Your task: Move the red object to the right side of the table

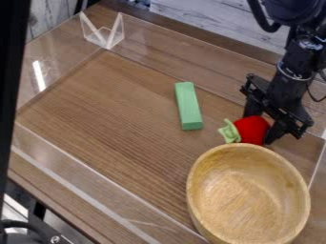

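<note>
The red object [251, 128], a small toy strawberry with its green cap pointing left, lies on the table [114, 110] at the right side, just behind the bowl's rim. My gripper [274, 118] points straight down over it, the black fingers spread on either side of the strawberry's right part. The jaws stand open and apart from the fruit. The arm rises out of view at the top right.
A long green block [189, 105] lies left of the strawberry. A round wooden bowl [204, 176] fills the front right corner. Low clear acrylic walls [76, 181] border the table. A clear stand [102, 30] sits at the back left.
</note>
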### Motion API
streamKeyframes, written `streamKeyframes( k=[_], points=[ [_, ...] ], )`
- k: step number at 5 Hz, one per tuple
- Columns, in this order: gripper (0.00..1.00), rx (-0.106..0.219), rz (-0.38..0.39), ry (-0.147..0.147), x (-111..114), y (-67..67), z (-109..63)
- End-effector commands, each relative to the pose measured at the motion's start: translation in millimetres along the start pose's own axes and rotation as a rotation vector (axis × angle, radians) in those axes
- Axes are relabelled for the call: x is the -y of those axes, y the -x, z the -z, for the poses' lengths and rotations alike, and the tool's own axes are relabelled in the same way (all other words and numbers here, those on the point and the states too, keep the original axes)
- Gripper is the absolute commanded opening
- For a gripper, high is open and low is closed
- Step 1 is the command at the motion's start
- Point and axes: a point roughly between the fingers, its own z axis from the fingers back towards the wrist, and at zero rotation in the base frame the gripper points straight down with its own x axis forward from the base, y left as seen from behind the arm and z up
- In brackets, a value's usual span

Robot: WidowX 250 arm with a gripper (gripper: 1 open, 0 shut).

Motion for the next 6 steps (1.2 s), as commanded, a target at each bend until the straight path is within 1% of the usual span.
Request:
streamKeyframes(
  k=[1,2,3,4,5,6],
  points=[
    [0.0,0.055,0.009,-0.011,-10,-10.1,-12.8],
    [0.0,0.053,0.016,-0.015,-17,-18.8,-15.1],
    [1.0,0.047,0.014,-0.014,-25,-27.0,-15.6],
    [1.0,0.051,0.073,-0.013,-30,-26.4,-18.0],
    [0.0,0.05,0.137,-0.012,-32,-26.3,-17.4],
    [0.0,0.048,0.137,-0.013,-26,-25.8,-10.5]
  ],
)
